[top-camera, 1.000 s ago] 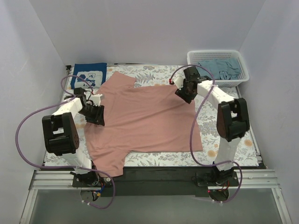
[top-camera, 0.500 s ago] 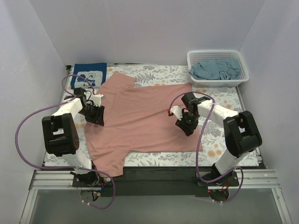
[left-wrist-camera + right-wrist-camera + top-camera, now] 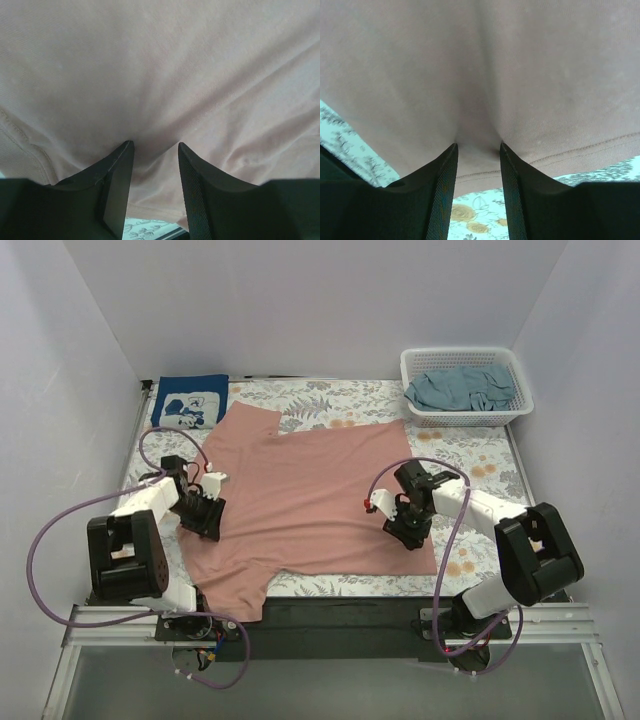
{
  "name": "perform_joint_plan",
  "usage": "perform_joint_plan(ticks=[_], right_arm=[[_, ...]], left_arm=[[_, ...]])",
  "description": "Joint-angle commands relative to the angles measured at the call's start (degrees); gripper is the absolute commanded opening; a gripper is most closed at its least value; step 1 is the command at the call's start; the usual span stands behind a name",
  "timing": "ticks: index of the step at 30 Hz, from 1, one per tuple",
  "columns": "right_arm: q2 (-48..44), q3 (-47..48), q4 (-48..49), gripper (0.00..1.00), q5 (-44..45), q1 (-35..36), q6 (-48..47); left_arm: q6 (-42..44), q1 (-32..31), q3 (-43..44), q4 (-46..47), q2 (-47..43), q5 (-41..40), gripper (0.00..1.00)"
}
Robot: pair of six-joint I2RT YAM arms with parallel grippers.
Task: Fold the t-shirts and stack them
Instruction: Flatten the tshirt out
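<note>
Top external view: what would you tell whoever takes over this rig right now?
Left claw: part open on the dusty-pink cloth t-shirt, at its left side.
Right claw: part open near its right hem edge.
Pink shirt lies spread on the floral table cloth; folded navy white-printed t-shirt at far-left corner; grey-teal t-shirt crumpled in the white plastic lattice basket, far right.
Done: navy folded.
Left: fold pink and grey-teal, stack all three.

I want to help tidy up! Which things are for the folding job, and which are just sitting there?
For the job: pink t-shirt, navy t-shirt, grey-teal t-shirt.
Just sitting there: white basket, flowery table cloth.
</note>
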Motion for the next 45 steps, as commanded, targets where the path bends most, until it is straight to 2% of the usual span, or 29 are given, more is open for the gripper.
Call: perform_joint_plan(ticks=[1, 6, 9, 12, 16, 17, 21, 25, 28, 30, 35, 45], right_arm=[[-1.2, -4.4, -7.9, 0.45, -1.3, 3.1, -0.6], [-3.2, -1.6, -13.5, 0.48, -6.7, 5.9, -1.4], [-3.1, 0.2, -18.0, 0.48, -9.6, 7.0, -3.2], [-2.6, 1.6, -18.8, 0.48, -7.0, 6.8, -4.7], [-1.5, 11.5, -18.5, 0.51, -9.3, 0.2, -5.6], [0.6, 17.6, -18.1, 0.51, -9.9, -1.3, -5.3], [7.2, 30.9, -10.3, 0.50, -8.4, -7.4, -1.3], [14.2, 39.2, -0.1, 0.48, -2.1, -9.9, 4.9], [20.2, 44.2, 5.1, 0.48, 0.8, -11.8, 12.7], [22.9, 44.7, 8.3, 0.48, 2.0, -12.6, 17.9], [25.5, 40.9, 21.8, 0.52, 4.4, -14.5, 22.3], [35.0, 46.0, 26.2, 0.59, 1.6, -16.9, 26.1]], left_arm=[[2.8, 0.3, -5.1, -4.4, -4.2, -4.4, 0.40], [3.3, 0.3, -5.4, -5.7, -6.8, -3.3, 0.40], [3.7, 0.3, -0.6, -8.0, -5.3, 1.2, 0.40], [4.3, 0.2, 5.8, -11.7, -2.3, 6.7, 0.40], [2.3, 0.3, 16.5, -11.2, -0.5, 12.4, 0.41], [1.0, 0.2, 18.6, -9.7, 0.2, 13.1, 0.41], [-6.5, 0.3, 29.8, -2.9, 7.5, 16.8, 0.41], [-17.0, 0.3, 42.3, 5.2, 18.2, 18.7, 0.43], [-22.9, 0.3, 48.1, 9.9, 23.1, 18.7, 0.43], [-25.6, 0.2, 49.5, 12.9, 24.4, 18.6, 0.44], [-28.8, 0.1, 52.2, 19.4, 28.5, 17.9, 0.46], [-28.1, 0.1, 56.1, 19.8, 33.8, 17.9, 0.47]])
